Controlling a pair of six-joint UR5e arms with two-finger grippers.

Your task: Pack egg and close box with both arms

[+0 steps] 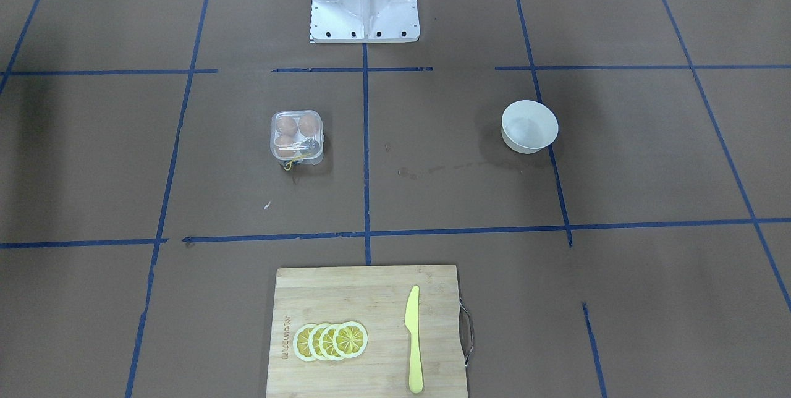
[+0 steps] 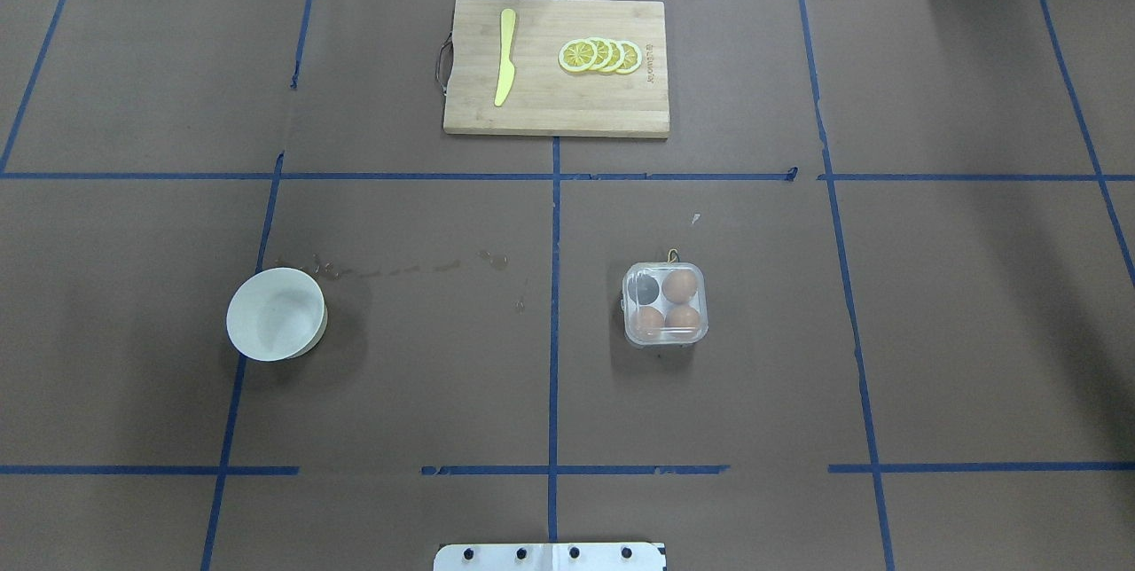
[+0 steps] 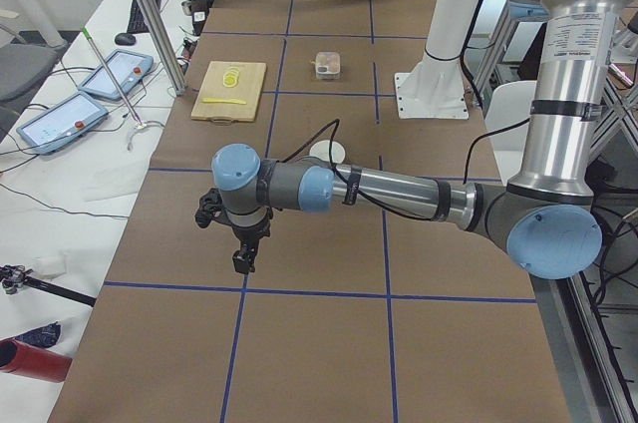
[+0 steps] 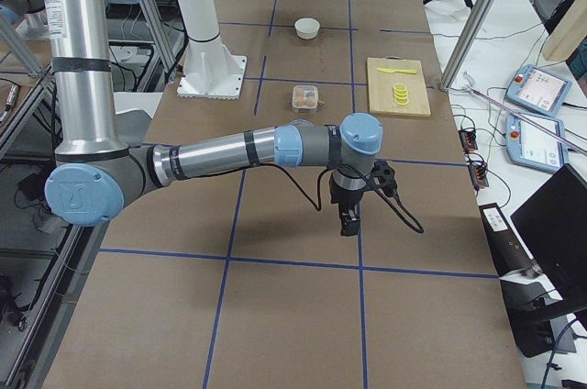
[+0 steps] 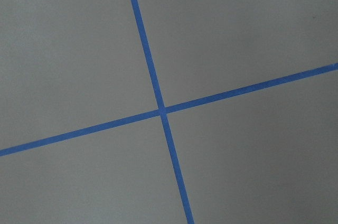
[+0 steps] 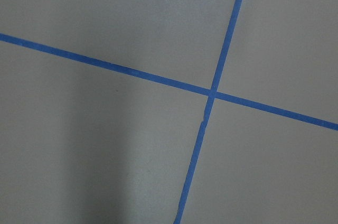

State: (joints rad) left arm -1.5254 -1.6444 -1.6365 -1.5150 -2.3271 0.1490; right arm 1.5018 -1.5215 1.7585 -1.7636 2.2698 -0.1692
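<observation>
The box (image 2: 665, 304) is a small clear carton on the brown table, right of the centre tape line; it also shows in the front view (image 1: 296, 135). Its lid looks laid down over the cells. Three orange-brown eggs sit in it, one being the egg (image 2: 681, 285) in a far cell; one far cell looks dark and empty. The left gripper (image 3: 242, 261) hangs over the table's left end, far from the box. The right gripper (image 4: 348, 222) hangs over the right end. I cannot tell whether either is open or shut. Both wrist views show only brown paper and blue tape.
A white bowl (image 2: 275, 314) stands left of centre. A wooden cutting board (image 2: 557, 110) at the far edge carries a yellow knife (image 2: 505, 57) and lemon slices (image 2: 601, 56). The white robot base (image 1: 364, 8) is at the near edge.
</observation>
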